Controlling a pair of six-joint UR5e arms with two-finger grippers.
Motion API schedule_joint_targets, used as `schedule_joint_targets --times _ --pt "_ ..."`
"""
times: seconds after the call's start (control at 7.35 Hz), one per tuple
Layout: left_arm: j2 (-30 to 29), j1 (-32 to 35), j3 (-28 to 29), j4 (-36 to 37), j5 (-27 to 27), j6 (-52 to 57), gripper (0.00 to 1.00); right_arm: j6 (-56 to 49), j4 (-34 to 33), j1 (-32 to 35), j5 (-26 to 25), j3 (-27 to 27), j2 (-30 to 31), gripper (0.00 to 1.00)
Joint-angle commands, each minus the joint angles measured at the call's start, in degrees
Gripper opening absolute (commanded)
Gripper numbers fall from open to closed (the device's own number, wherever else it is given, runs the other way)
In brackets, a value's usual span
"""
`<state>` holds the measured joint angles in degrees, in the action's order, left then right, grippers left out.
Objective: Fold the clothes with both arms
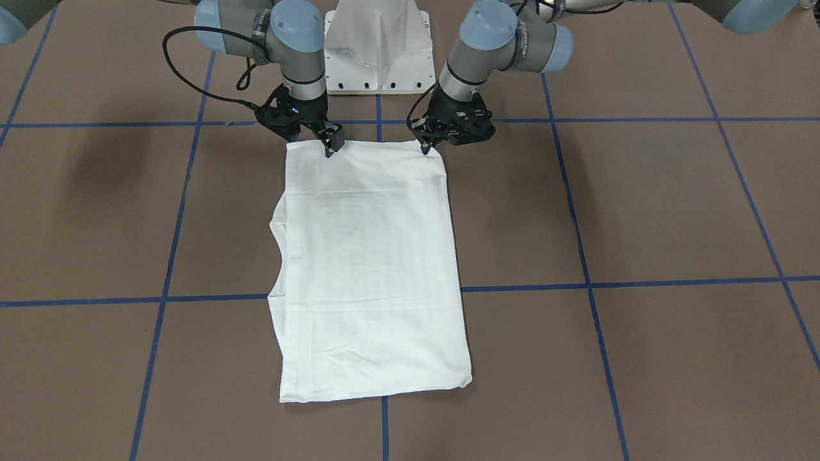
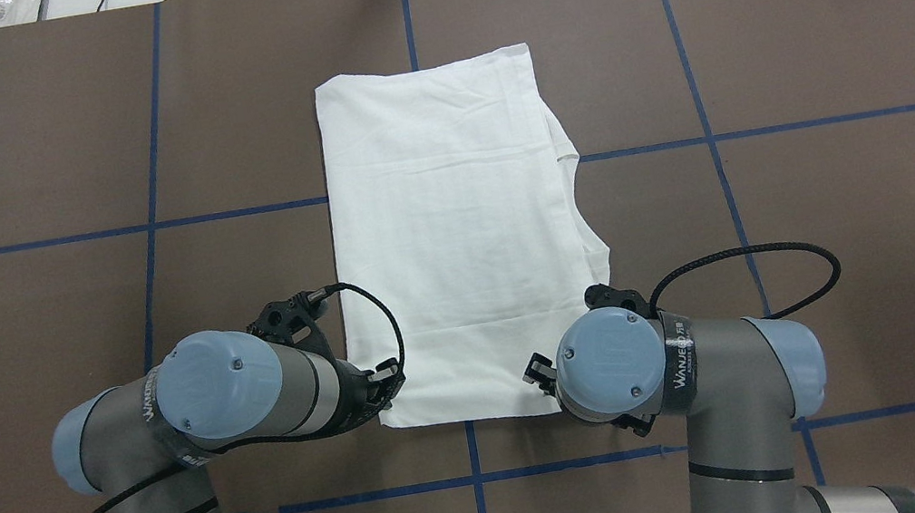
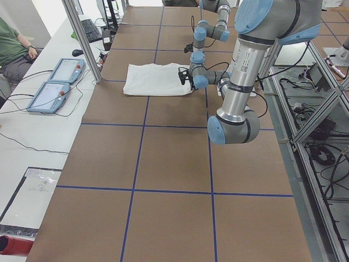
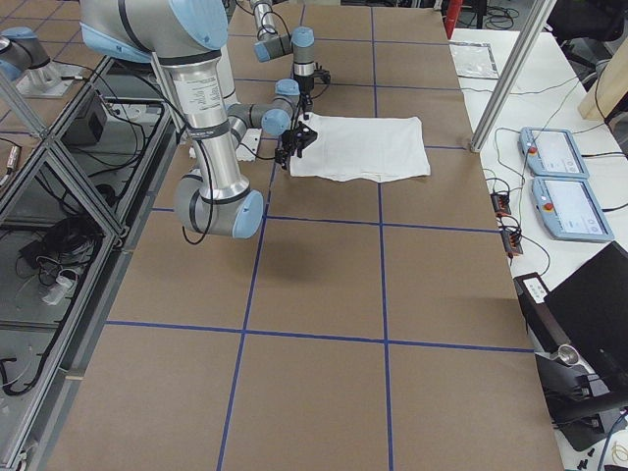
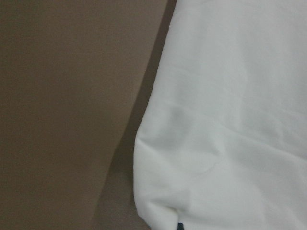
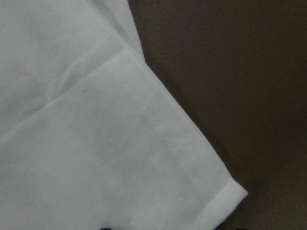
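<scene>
Bench (image 1: pixel 640 205): brown surface, marked into squares by blue tape lines (image 1: pixel 583 256).

T-shirt (image 1: pixel 371 269): white, folded to a long rectangle. It lies flat at the bench centre, its long axis running away from the robot and one short edge near the white pedestal (image 1: pixel 377 51). No print or collar shows. Along the long edge on the robot's right, an under-layer juts out past the top layer.

Left claw (image 1: pixel 426 147): down at the near short edge, at the corner on the robot's left. Its fingers are clenched on the cloth, which puckers toward them in the left wrist view.

Right claw (image 1: pixel 332 146): tips on the same edge, near the other corner. It is open. Its wrist view shows a stitched hem corner lying flat.
</scene>
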<state>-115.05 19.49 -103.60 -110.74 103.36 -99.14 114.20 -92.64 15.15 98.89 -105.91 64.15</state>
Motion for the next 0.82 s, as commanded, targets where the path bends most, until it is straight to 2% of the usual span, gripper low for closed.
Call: schedule_joint_targets --times 0.0,0.27,0.54,0.68 --pt "0.0 0.0 0.0 0.0 0.0 0.0 0.0 0.0 0.1 0.0 0.1 0.0 -0.1 0.58" --pt "0.0 0.1 0.1 0.0 0.0 0.0 0.0 -0.1 0.2 0.0 0.1 -0.1 -0.3 0.25" --pt "0.0 0.1 0.1 0.0 0.0 0.0 0.0 -0.3 0.2 0.1 0.1 -0.1 -0.3 0.09" --pt "0.0 0.2 0.1 0.0 0.0 0.0 0.0 -0.4 0.2 0.2 0.1 -0.2 -0.9 0.05"
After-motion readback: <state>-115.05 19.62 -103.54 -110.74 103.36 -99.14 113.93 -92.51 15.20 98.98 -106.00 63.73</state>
